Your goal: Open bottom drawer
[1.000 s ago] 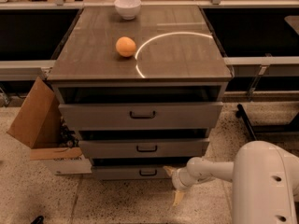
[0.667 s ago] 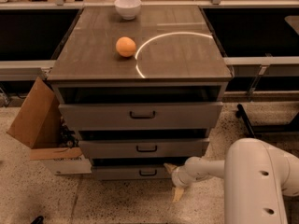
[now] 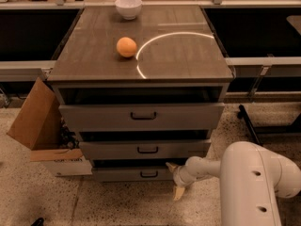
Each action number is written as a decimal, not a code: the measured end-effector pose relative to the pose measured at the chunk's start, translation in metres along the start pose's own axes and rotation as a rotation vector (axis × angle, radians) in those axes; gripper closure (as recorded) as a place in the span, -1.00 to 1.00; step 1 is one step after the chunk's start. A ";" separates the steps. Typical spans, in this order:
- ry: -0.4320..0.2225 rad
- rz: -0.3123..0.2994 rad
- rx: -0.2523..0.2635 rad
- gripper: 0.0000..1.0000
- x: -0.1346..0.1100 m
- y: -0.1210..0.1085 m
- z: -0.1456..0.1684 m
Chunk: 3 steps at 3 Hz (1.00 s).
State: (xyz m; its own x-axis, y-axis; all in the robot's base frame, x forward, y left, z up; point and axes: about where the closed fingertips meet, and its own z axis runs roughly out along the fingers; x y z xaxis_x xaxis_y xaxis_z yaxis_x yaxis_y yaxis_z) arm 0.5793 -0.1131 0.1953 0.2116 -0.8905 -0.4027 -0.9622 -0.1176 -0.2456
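Grey, rigid panel: the bottom drawer (image 3: pixel 117 174) sits lowest in the cabinet (image 3: pixel 141 114), near the floor. It probably slides lightly, and the dark bar handle (image 3: pixel 149 174) is the place to grip. The end effector (image 3: pixel 175 179) is at the drawer's right end, spread wide and holding nothing.

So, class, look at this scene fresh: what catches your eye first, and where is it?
A round orange fruit sits on the brown wooden top of the grey three-drawer cabinet, beside a bright arc of light. Low down, the white robot arm's gripper hangs open by the right end of the small bottom drawer.
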 end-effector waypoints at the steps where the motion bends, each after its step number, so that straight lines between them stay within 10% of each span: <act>1: -0.001 0.014 -0.014 -1.00 0.011 -0.006 0.014; 3: -0.017 0.045 -0.011 -0.69 0.023 -0.007 0.022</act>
State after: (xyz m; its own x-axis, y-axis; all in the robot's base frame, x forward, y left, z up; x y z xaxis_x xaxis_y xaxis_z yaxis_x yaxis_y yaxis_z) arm 0.5943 -0.1234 0.1683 0.1712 -0.8872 -0.4284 -0.9726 -0.0828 -0.2172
